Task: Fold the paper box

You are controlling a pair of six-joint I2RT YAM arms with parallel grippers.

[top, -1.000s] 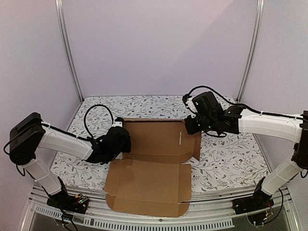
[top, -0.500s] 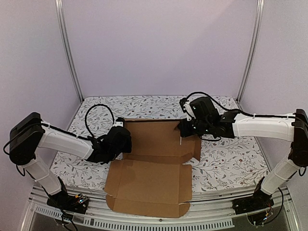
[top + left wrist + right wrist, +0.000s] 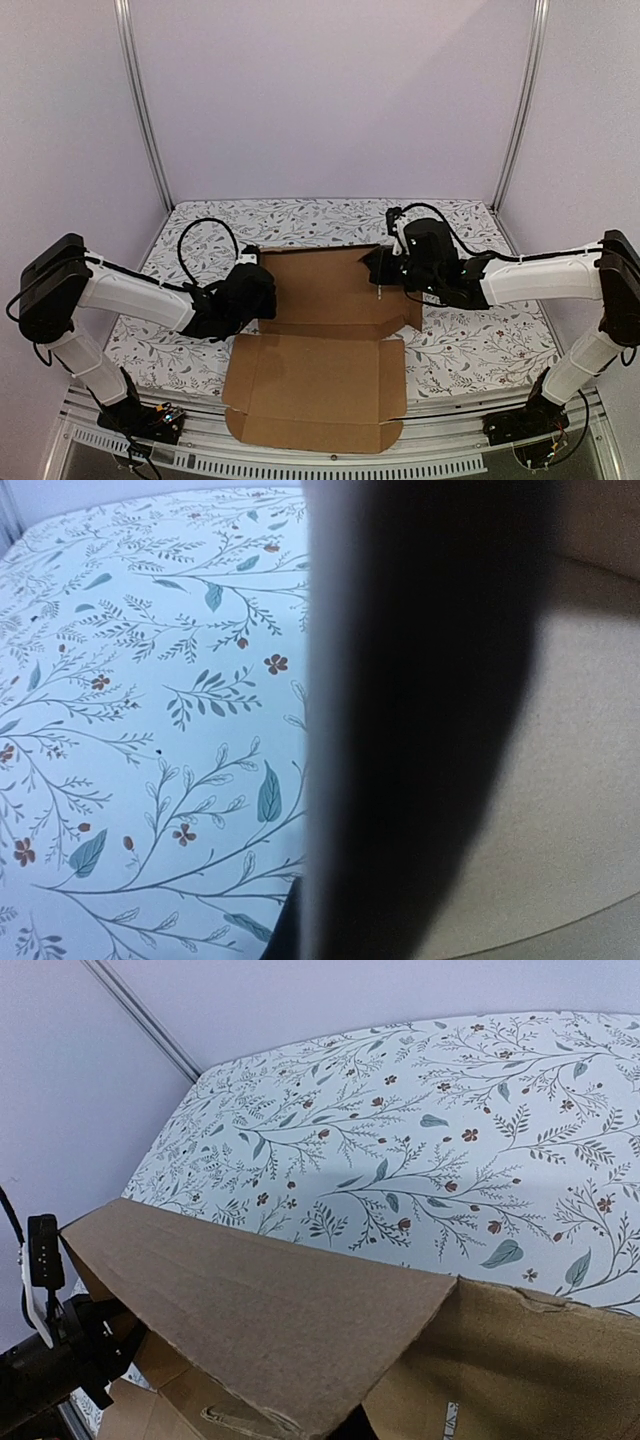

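Now the right tool [image 3: 379,271] has slid leftward over the paper box [image 3: 315,375].

A robot lab cell is indicated by plain lilac walls [image 3: 330,90], aluminium posts [image 3: 140,110], and a left arm [image 3: 130,295] and right arm [image 3: 540,278] mounted at a floral-covered table [image 3: 300,215].

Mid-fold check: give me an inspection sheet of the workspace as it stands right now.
Surface: table under a floral cloth.
Job's things: brown cardboard box, partly folded, front flap open over the near edge.
Clutter: nothing seen.
Grippers: left gripper at the box's left wall, right gripper against its right flap; fingers shut on both, no grip confirmed.
Cables: a black cable loops over the left arm, another over the right.
Surroundings: lilac walls, metal posts.
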